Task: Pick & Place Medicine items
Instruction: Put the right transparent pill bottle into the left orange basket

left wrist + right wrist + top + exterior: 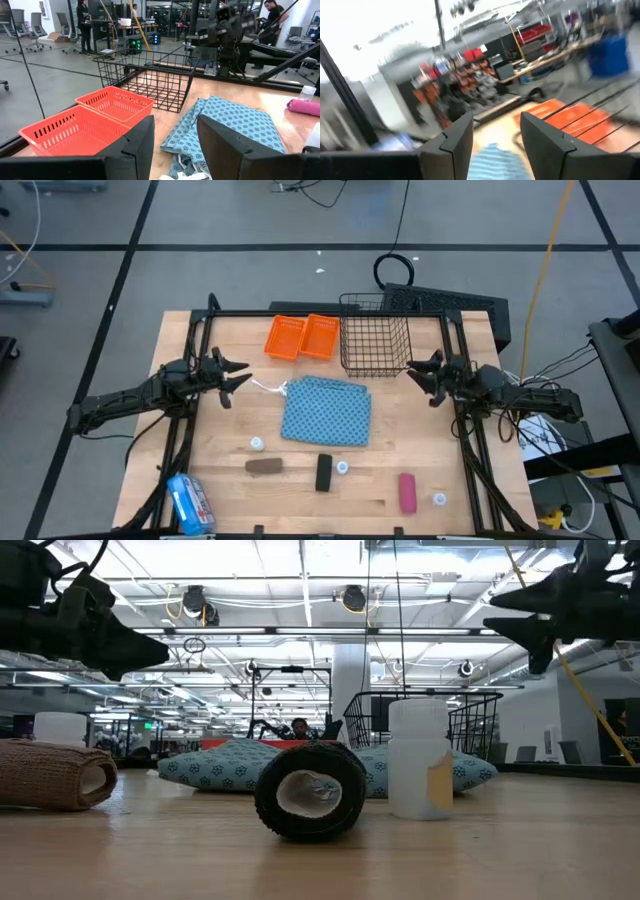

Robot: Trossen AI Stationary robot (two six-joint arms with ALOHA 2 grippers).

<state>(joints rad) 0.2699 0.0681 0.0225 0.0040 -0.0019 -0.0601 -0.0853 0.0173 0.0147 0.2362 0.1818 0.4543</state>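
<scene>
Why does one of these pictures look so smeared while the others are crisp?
The right wrist view is streaked: the orange baskets and the room smear sideways. The left wrist view shows the wire basket sharply. In the low view, bright ceiling lights leave the right gripper a dark silhouette.

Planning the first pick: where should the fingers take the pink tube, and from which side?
Grip the pink tube across its middle, coming straight down. It lies flat, long axis running toward the table's front edge, so the fingers should close across its narrow width. A small white bottle sits just beside it, apart; the right gripper is probably nearer.
</scene>
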